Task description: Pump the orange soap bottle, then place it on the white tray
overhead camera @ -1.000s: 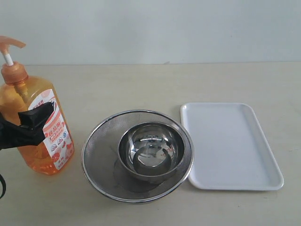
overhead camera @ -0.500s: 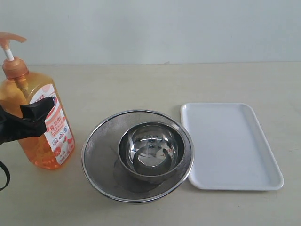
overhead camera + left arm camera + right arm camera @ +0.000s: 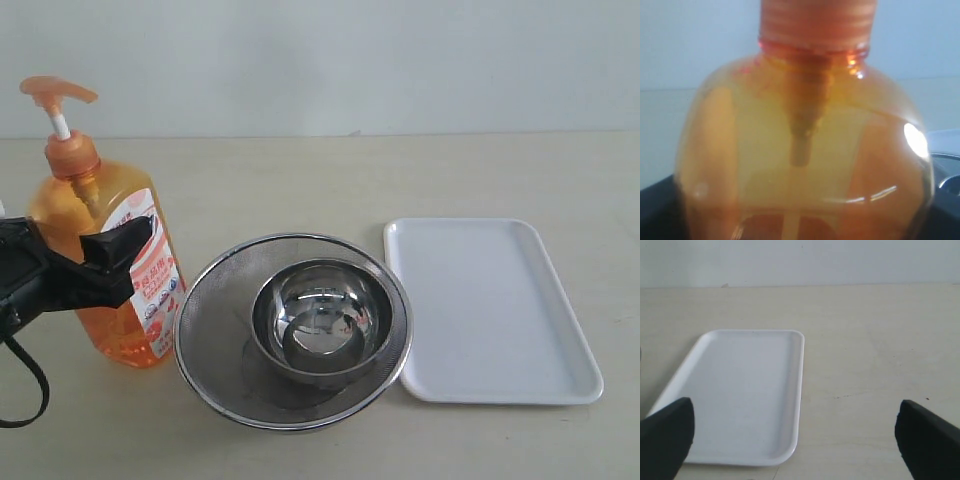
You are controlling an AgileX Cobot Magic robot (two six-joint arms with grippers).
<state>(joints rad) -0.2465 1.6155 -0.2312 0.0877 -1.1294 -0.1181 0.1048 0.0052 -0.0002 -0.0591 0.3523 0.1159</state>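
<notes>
Orange soap bottle (image 3: 75,210) is at the left of the worktop (image 3: 400,170), leaning slightly with the pump head up. Its base is just beside the left rim of the steel mesh strainer (image 3: 215,290). Can't tell if the base touches the worktop. Left fingers (image 3: 115,248) are clamped across the bottle's body at label height, one in front, the other hidden behind. In the left wrist view the bottle's shoulder fills the frame, with dark fingers at both lower corners. Steel bowl (image 3: 320,300) sits nested inside the strainer. White tray (image 3: 490,310) lies flat just right of the strainer, well apart from the bottle. Right fingers (image 3: 665,437) are spread wide, holding nothing, well above the worktop near the tray's short end.
</notes>
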